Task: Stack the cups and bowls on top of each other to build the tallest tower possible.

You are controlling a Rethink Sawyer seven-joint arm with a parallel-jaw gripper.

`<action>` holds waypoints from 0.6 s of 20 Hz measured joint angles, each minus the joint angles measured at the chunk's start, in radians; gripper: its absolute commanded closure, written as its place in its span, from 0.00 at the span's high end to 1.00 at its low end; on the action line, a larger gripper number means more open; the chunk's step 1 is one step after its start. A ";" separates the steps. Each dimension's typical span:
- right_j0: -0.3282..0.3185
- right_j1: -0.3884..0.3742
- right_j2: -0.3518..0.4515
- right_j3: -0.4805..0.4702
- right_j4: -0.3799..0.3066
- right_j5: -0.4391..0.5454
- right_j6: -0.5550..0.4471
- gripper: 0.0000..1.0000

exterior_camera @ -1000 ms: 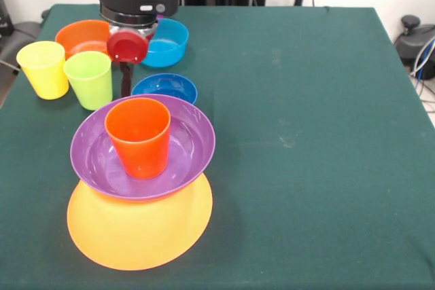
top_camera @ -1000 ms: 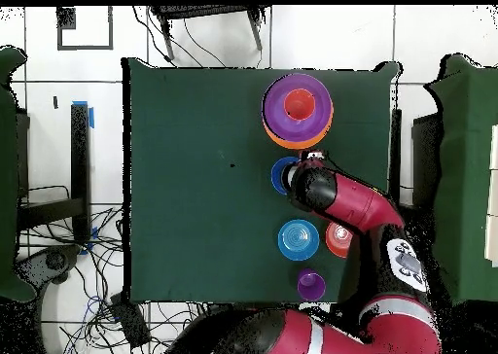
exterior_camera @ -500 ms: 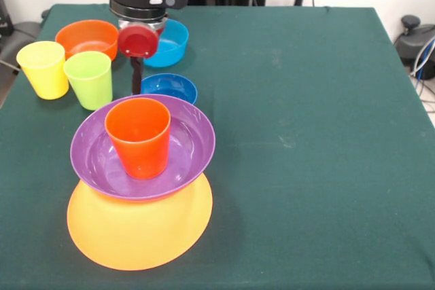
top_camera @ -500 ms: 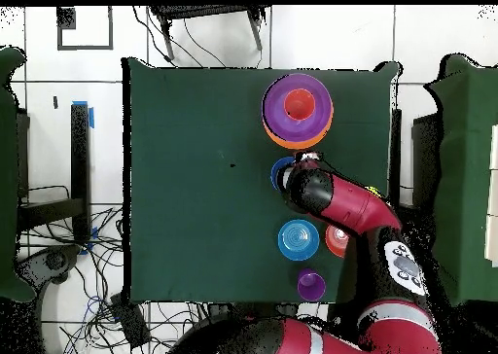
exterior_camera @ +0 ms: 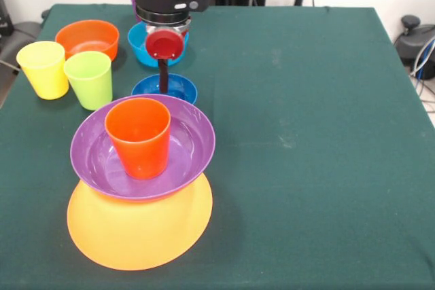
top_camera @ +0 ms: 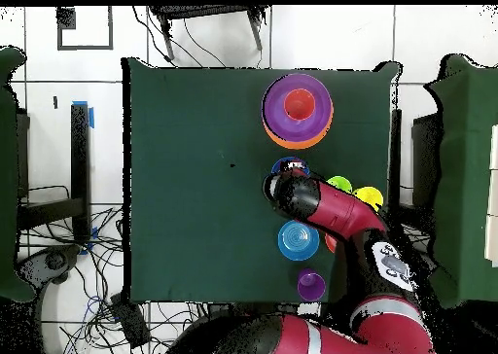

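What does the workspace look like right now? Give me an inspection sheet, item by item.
Surface: green cloth table, bare on one half.
Tower: orange-red cup upright in the purple bowl, which sits on the yellow-orange bowl.
Loose cups: yellow cup and lime green cup side by side; purple cup near the robot's edge.
Loose bowls: orange bowl, light blue bowl, dark blue bowl.
Clutter: nothing seen.
Gripper: gripper hangs over the dark blue bowl; cannot tell its state.
Cables: cables on the floor beside the table.
Surroundings: tiled floor, other furniture at the sides.
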 measured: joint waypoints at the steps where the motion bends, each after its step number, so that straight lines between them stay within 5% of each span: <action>1: 0.000 0.000 0.001 0.003 0.001 0.000 0.000 1.00; 12: 0.000 -0.006 0.013 0.025 0.024 0.000 0.000 1.00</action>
